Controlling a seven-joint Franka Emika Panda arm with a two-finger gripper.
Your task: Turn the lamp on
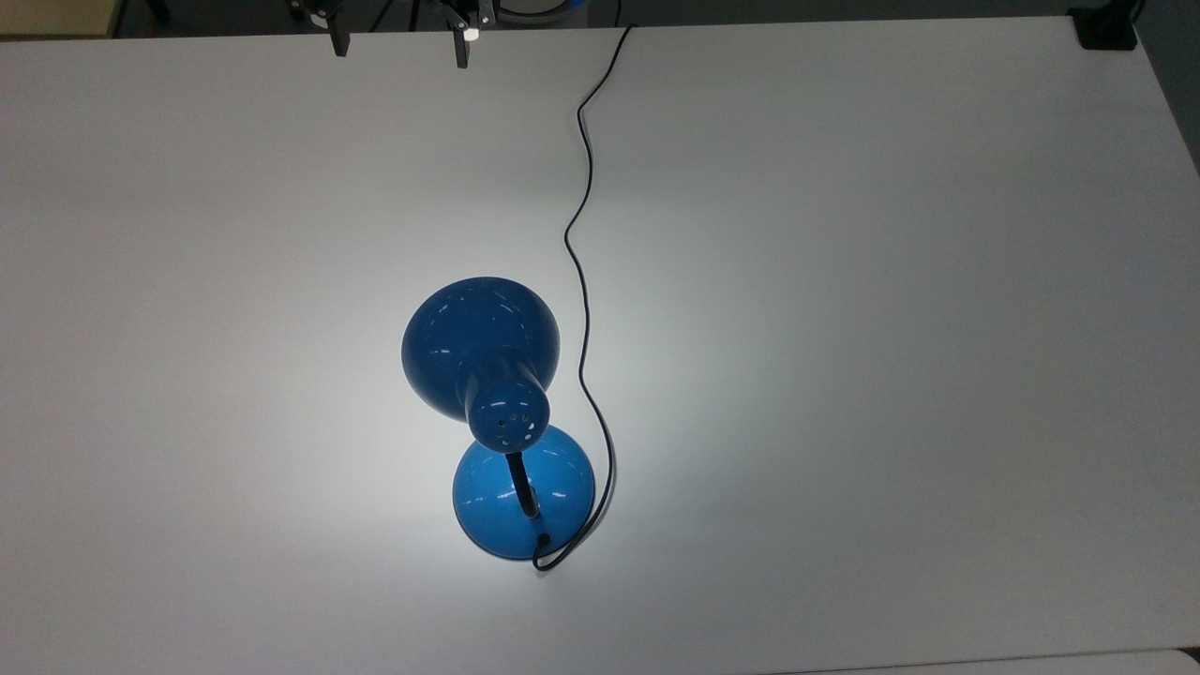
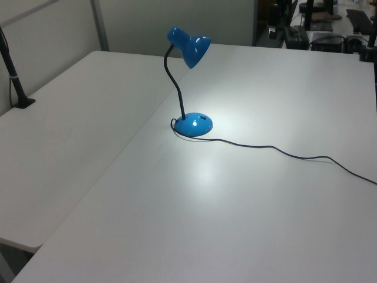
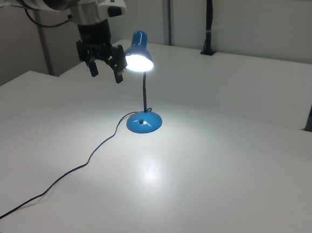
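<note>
Near the middle of the white counter (image 1: pixel 844 281) stands the lamp (image 1: pixel 480 349), its round blue base (image 2: pixel 192 125) flat on the surface and its bell-shaped shade (image 3: pixel 138 58) bent forward on a thin black neck (image 2: pixel 174 82). A bright pool of light lies under the shade, so I judge it is already switched on. The black cord (image 1: pixel 583 234) trails from the base away across the counter.

I expect the lamp to be light and top-heavy, with glossy, slippery enamel and a neck that flexes. A sideways shove on the shade would likely tip or slide it. Any touch belongs low, at the base, pressing straight down on the small dark switch there rather than gripping.

My end effector (image 3: pixel 105 69) hangs in the air up beside the shade, on the right view's left, well above the counter. Its fingers are spread wide apart, empty, touching nothing.
</note>
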